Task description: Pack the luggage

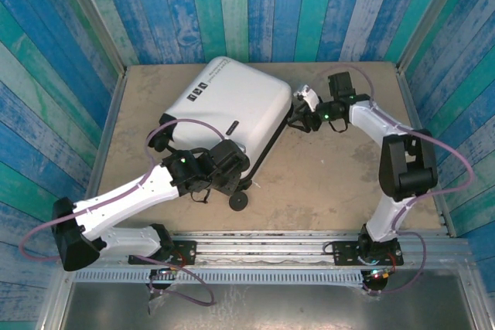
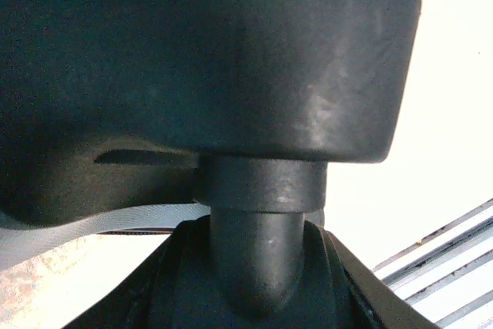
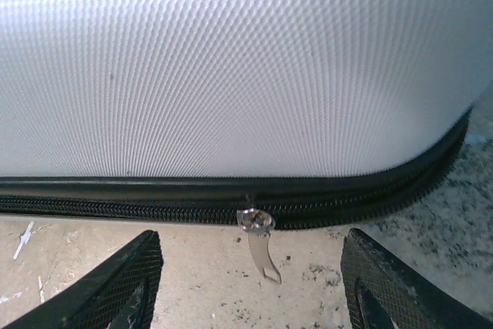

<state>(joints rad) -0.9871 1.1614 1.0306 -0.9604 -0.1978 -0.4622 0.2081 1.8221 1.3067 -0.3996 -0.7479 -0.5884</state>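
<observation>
luggage (image 1: 232, 106) lies closed on the surface (image 1: 332, 175), likely stiff, slick and heavy. its zipper pull (image 3: 259, 240), just ahead between the tips of the part-open right tool (image 3: 250, 260), looks the best hold. left tool (image 1: 220, 166) sits at the wheel end; i cannot tell its width.

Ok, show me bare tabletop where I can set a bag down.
Widest bare table: between the luggage, the right arm and the near rail. Narrower strip left of the luggage. Crowded around the wheel and left end effector.

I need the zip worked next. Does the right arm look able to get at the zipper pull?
Probably yes: the zipper pull hangs free below the suitcase seam, between the right gripper's open fingers, with nothing in between.
</observation>
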